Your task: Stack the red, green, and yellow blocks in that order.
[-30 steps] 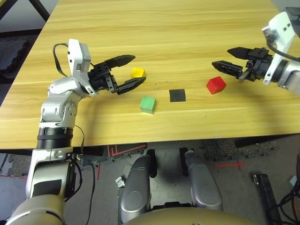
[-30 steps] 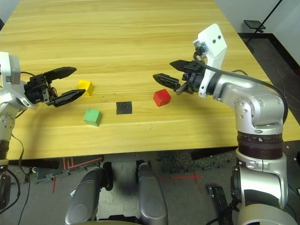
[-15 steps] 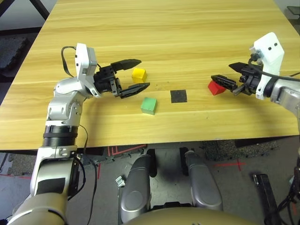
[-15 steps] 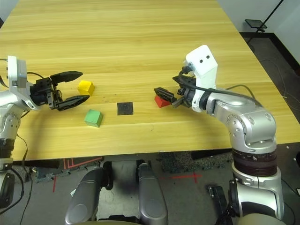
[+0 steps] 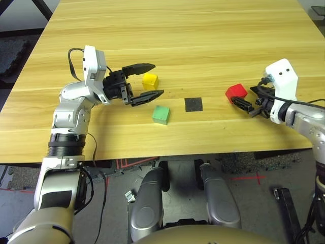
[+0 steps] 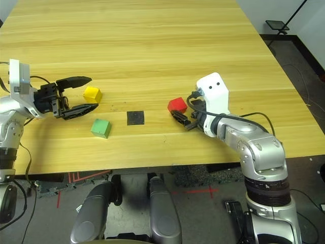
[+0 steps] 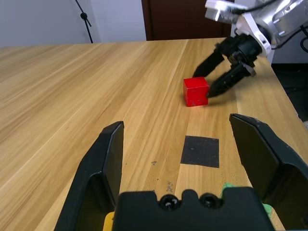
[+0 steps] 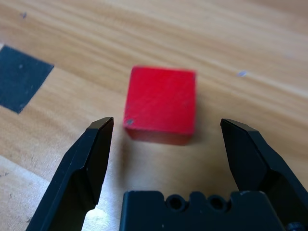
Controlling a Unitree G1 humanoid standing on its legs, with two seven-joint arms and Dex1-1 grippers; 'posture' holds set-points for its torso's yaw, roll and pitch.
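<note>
The red block [image 5: 236, 91] rests on the table at the right, just in front of my right gripper [image 8: 167, 124], which is low and open, one finger off each side of the block and not touching it. The yellow block [image 5: 150, 80] lies at the left, framed by the spread fingers of my open left gripper [image 5: 158, 79], which holds nothing. The green block [image 5: 161, 114] sits slightly nearer me, beside that gripper's lower finger. The left wrist view looks across the table to the red block [image 7: 196, 91].
A flat black square patch [image 5: 193, 103] lies on the wooden table [image 5: 193, 35] between the green and red blocks. The table's front edge runs close below both grippers. Bare wood stretches across the far half.
My right gripper has dropped and drawn in towards me, its open fingers now level with the red block and flanking it. The left gripper has moved slightly right, to the yellow block.
</note>
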